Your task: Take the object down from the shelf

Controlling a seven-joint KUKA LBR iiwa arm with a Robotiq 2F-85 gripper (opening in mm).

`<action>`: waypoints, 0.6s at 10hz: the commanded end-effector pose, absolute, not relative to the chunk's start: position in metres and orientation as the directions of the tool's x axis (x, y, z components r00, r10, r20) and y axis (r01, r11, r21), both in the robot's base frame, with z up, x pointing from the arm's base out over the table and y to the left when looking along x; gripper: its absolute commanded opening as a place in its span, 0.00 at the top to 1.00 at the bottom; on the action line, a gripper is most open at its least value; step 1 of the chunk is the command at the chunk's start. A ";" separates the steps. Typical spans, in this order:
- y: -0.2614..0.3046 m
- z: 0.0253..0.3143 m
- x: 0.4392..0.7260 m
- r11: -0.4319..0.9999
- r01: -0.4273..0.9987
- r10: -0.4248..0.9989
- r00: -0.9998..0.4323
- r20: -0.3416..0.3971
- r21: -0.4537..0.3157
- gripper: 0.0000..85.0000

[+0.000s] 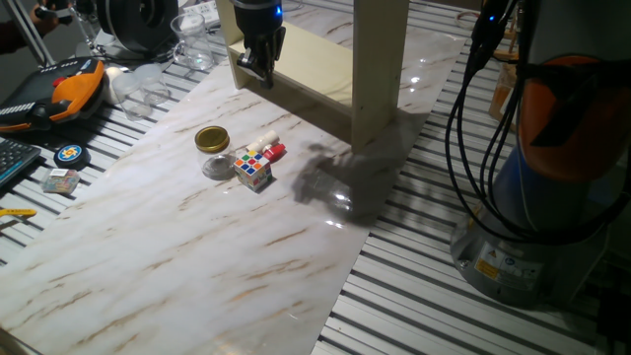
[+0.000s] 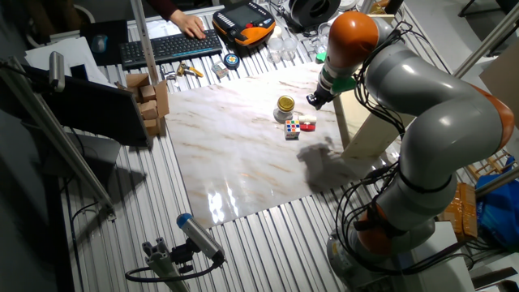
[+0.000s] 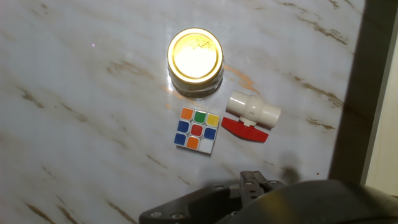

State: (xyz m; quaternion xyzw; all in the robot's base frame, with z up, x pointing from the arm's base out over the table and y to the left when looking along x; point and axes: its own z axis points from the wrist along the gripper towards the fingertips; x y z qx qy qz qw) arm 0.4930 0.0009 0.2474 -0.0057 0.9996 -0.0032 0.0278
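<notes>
The cream-coloured shelf [image 1: 380, 69] stands at the back right of the marble board; its upright also shows in the hand view [image 3: 367, 93] and in the other fixed view [image 2: 365, 122]. My gripper [image 1: 258, 69] hangs in front of the shelf's left side, above the table, with its fingers together and nothing in them [image 3: 252, 180]. Below it on the marble lie a gold-lidded glass jar [image 3: 195, 56], a Rubik's cube [image 3: 196, 129] and a white pipe valve with a red handle [image 3: 252, 112]. The shelf's lower board that shows is bare.
Glassware [image 1: 192, 39], an orange device [image 1: 74, 84] and a keyboard [image 2: 170, 47] crowd the far left edge. Small cardboard boxes [image 2: 150, 101] stand beside the board. The robot base [image 1: 532, 197] and its cables stand to the right.
</notes>
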 end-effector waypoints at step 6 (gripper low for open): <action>0.001 0.248 0.493 1.000 -0.013 -0.013 -0.998 -0.057 -0.010 1.00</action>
